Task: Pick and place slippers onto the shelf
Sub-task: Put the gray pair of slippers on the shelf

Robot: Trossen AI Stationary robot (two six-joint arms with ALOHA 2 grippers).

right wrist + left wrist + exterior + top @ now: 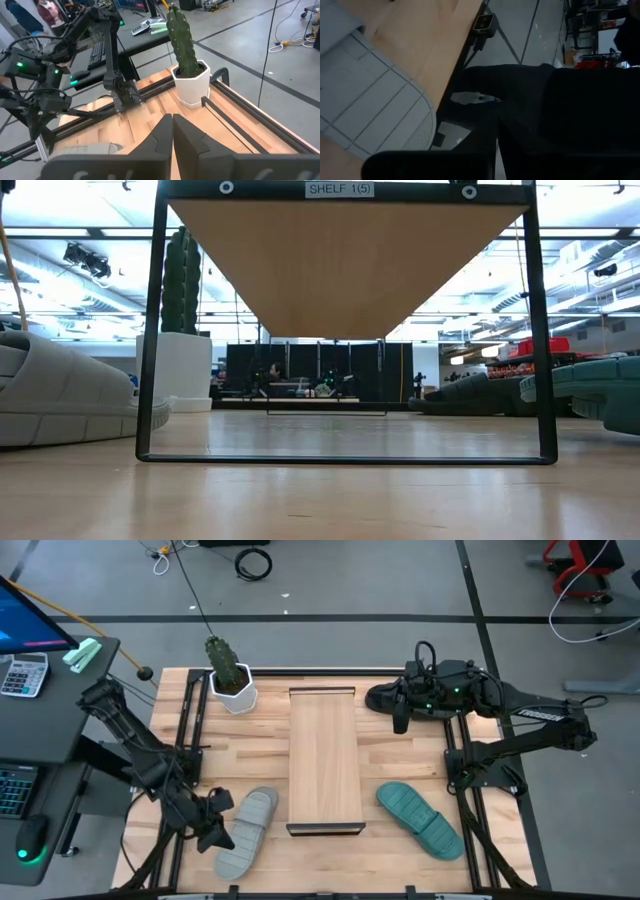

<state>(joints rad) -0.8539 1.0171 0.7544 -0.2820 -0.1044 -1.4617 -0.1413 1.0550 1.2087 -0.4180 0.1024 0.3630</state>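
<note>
Left claw (pixel 215 825) clenched empty beside grey slipper (pixel 246 831) on table (pixel 180 700); right claw (pixel 400 718) clenched, parked. Shelf (pixel 324 755) bare, teal slipper (pixel 420 819) beside it. Next: open, grasp grey slipper.

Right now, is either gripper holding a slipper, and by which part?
Neither holds one: the left gripper, shut, is beside the grey slipper; the right gripper is shut on nothing.

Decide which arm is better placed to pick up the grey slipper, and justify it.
Left. The left gripper sits shut right beside the grey slipper, while the right gripper waits shut across the table.
</note>
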